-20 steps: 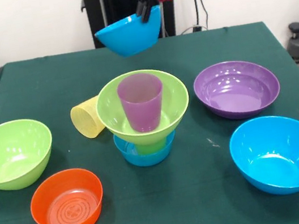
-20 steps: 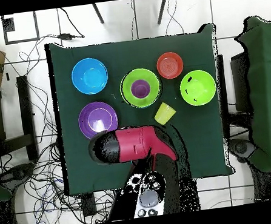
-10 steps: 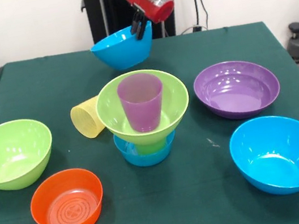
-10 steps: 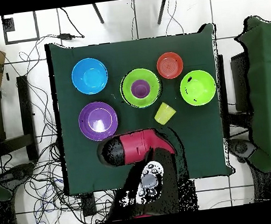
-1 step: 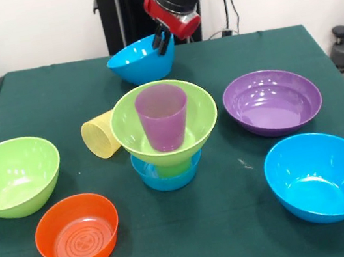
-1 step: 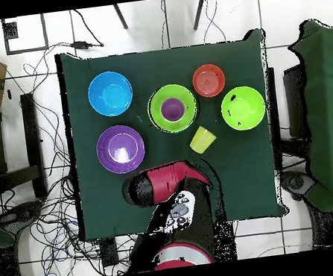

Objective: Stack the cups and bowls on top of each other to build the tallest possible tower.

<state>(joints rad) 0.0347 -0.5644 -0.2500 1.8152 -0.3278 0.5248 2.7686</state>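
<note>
The tower [image 5: 165, 136] stands mid-table: a small blue bowl [image 5: 167, 175] at the bottom, a green cup [image 5: 173, 166] on it, a lime green bowl [image 5: 199, 114] [image 6: 172, 108] above, and a purple cup [image 5: 163, 117] [image 6: 171, 109] standing inside that bowl. My gripper [image 5: 161, 40] is shut on the rim of a tilted blue bowl [image 5: 139, 61], held in the air behind the tower. A yellow cup [image 5: 100, 135] [image 6: 202, 139] lies on its side against the tower's left. In the overhead view the arm [image 6: 164, 183] hides the held bowl.
Around the tower sit a lime green bowl [image 5: 11, 176] [image 6: 242, 108] at the left, a small orange bowl [image 5: 77, 231] [image 6: 208, 80] at the front left, a wide purple bowl [image 5: 272, 101] [image 6: 120, 149] at the right and a blue bowl [image 5: 320, 175] [image 6: 110, 93] at the front right.
The gripper has carried the blue bowl down and to the left, from high above the table's far edge to just behind the tower. Nothing else moved.
</note>
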